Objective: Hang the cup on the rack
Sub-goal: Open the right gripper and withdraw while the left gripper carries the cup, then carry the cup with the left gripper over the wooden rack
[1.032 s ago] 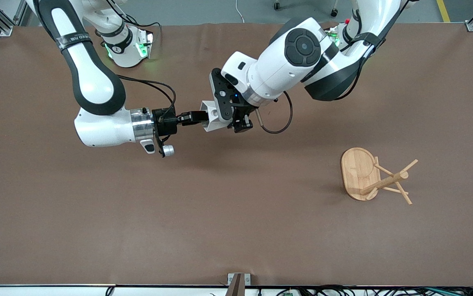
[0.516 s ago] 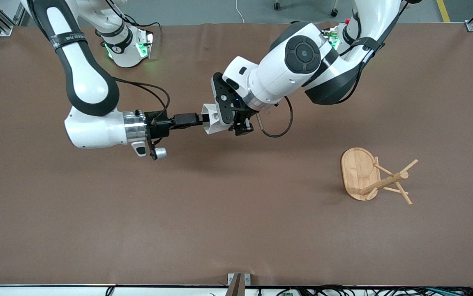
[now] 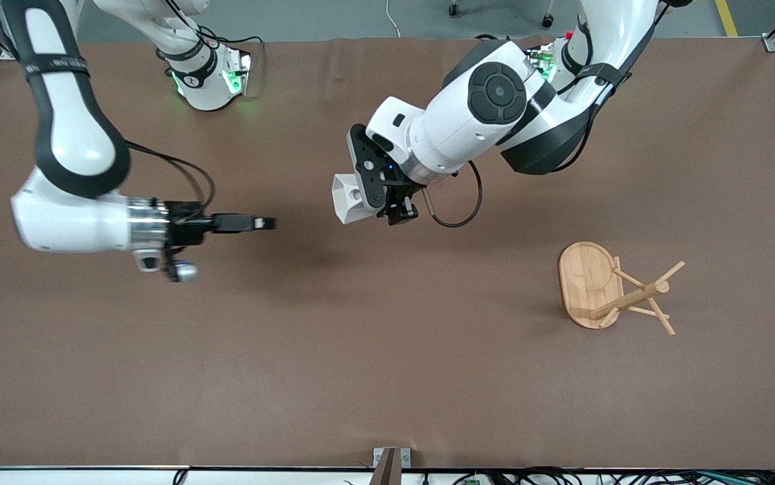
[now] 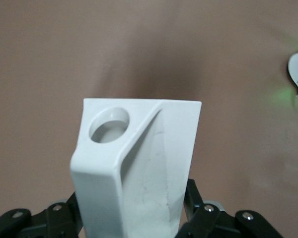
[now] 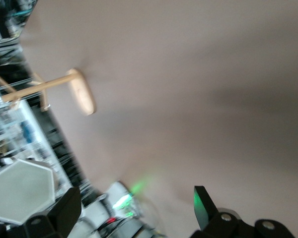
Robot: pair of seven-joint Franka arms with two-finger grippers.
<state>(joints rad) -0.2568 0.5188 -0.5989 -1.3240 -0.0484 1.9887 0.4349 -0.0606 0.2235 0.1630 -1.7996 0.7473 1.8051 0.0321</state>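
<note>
Handoff looks done: compared with a second ago, the right gripper point(image 3: 267, 223) has let go of the cup point(image 3: 347, 198) and pulled well away toward the right arm's end of the table, while the left gripper point(image 3: 397, 202) now carries the cup alone over the middle of the brown table point(image 3: 387, 377). From the front, the right gripper's fingers are wide open and empty, though I can't tell for sure from that angle. The rack point(image 3: 613, 289) stands toward the left arm's end of the table, well apart from the cup, so my guess is the carry over to a peg comes next.

Left wrist view: the cup point(image 4: 139, 168) fills the picture, matte white with flat facets and sharp edges, and its chunky handle has a clean round hole (that's what has to go over a peg). The dark fingers point(image 4: 198, 213) are clamped on its lower part.

Right wrist view: it's blurry, but the two fingertips point(image 5: 203, 203) stand wide apart with nothing between them. The rack point(image 5: 64, 89) shows as pale smooth wood with an oval base.
</note>
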